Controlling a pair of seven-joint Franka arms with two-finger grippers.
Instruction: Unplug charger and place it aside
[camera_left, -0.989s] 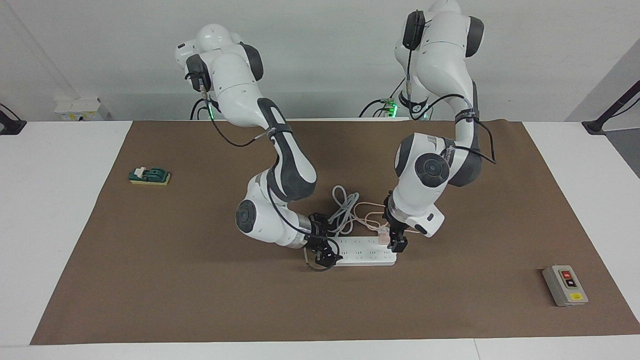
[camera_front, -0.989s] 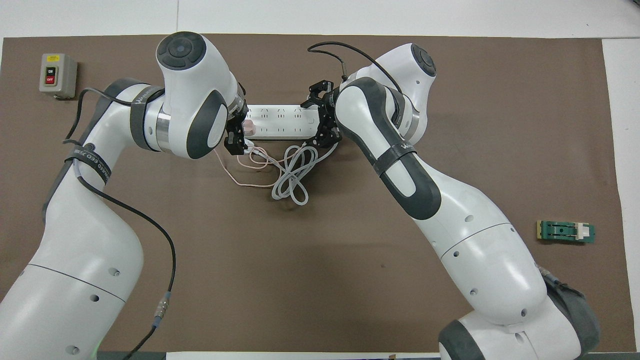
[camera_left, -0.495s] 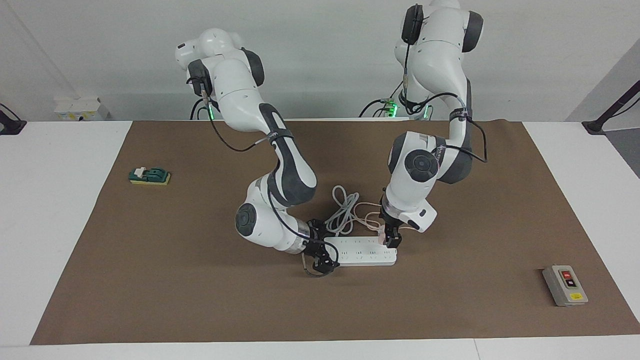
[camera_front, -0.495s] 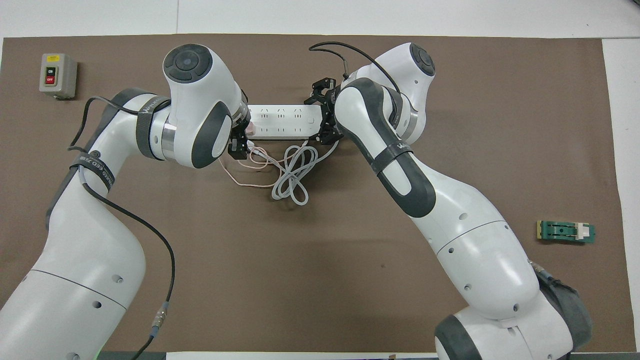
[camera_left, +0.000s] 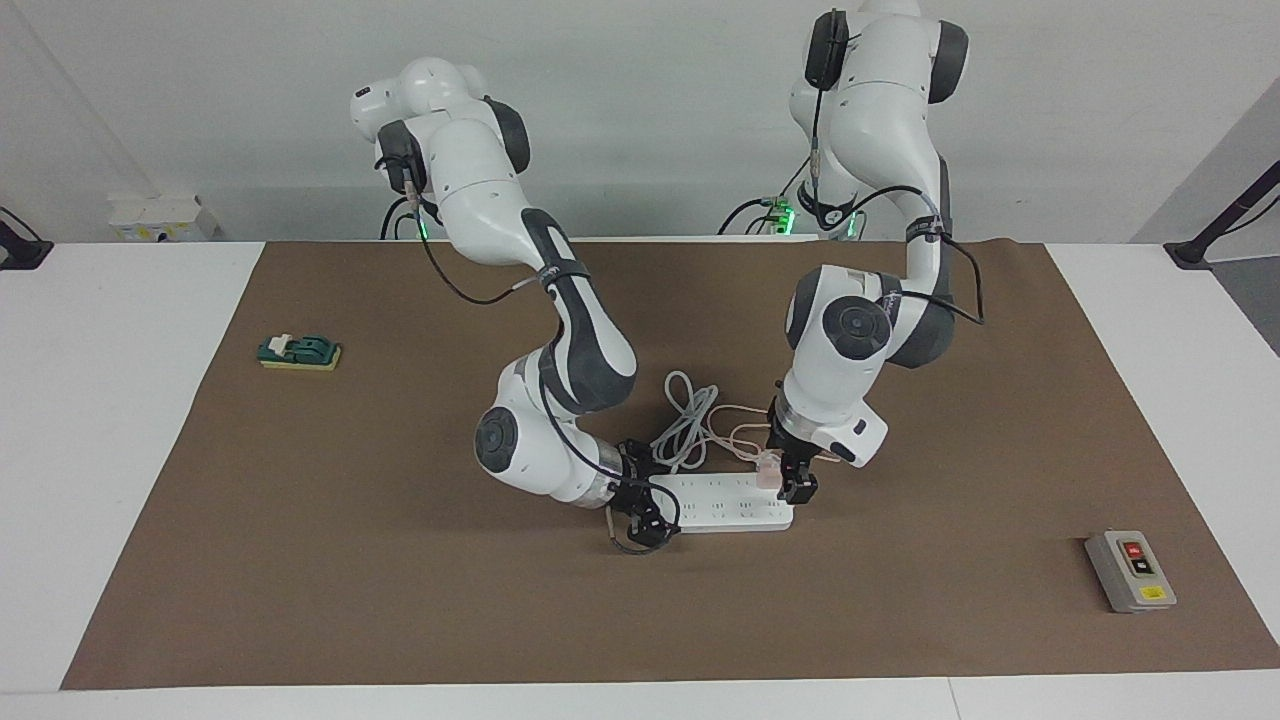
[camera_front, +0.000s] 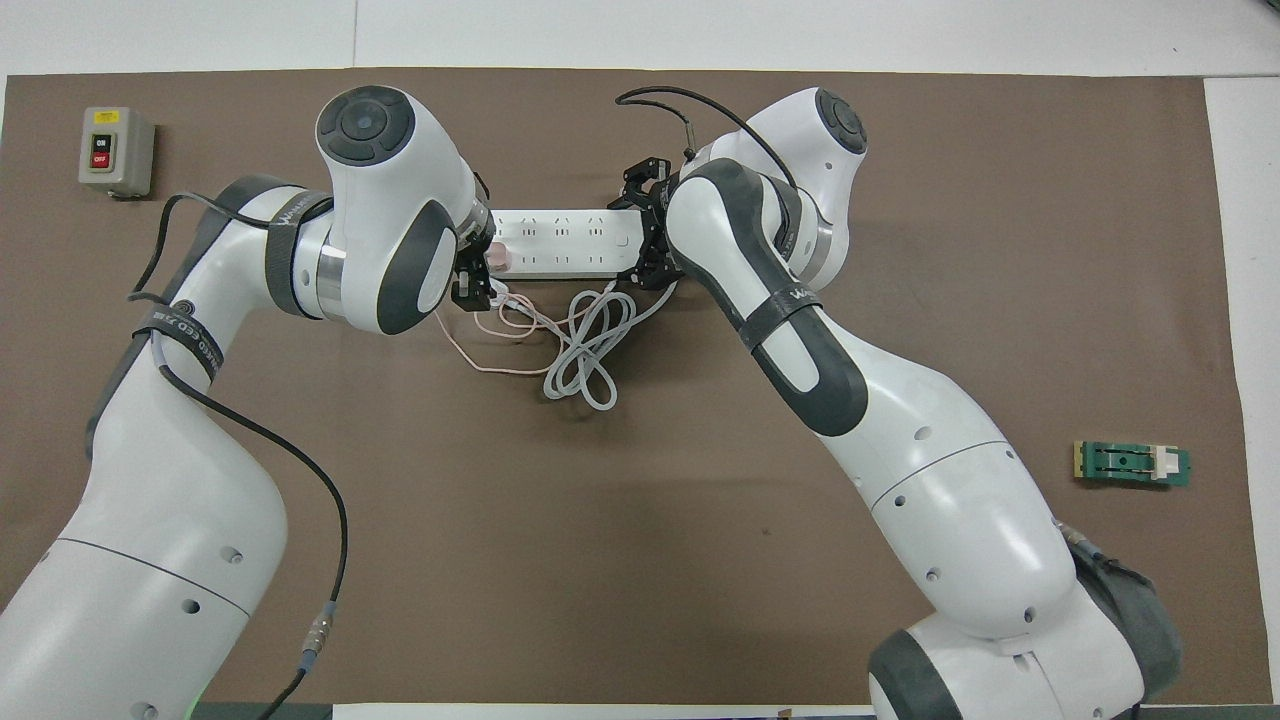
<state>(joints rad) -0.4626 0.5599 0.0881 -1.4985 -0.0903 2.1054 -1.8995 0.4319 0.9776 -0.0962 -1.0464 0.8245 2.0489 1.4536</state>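
Observation:
The small pale pink charger sits at the end of the white power strip that is toward the left arm's end of the table; I cannot tell whether its pins are still in the socket. It also shows in the overhead view. My left gripper is down on it, fingers only starting to close around it. The thin pink cable loops on the mat nearer to the robots. My right gripper clamps the strip's other end.
The strip's thick white cord lies coiled beside the pink cable, nearer to the robots. A grey box with red and black buttons sits toward the left arm's end. A green block lies toward the right arm's end. A brown mat covers the table.
The right gripper has settled lower onto the strip's end. The left gripper has stayed at the charger, shifting only slightly back and forth; the strip has not moved.

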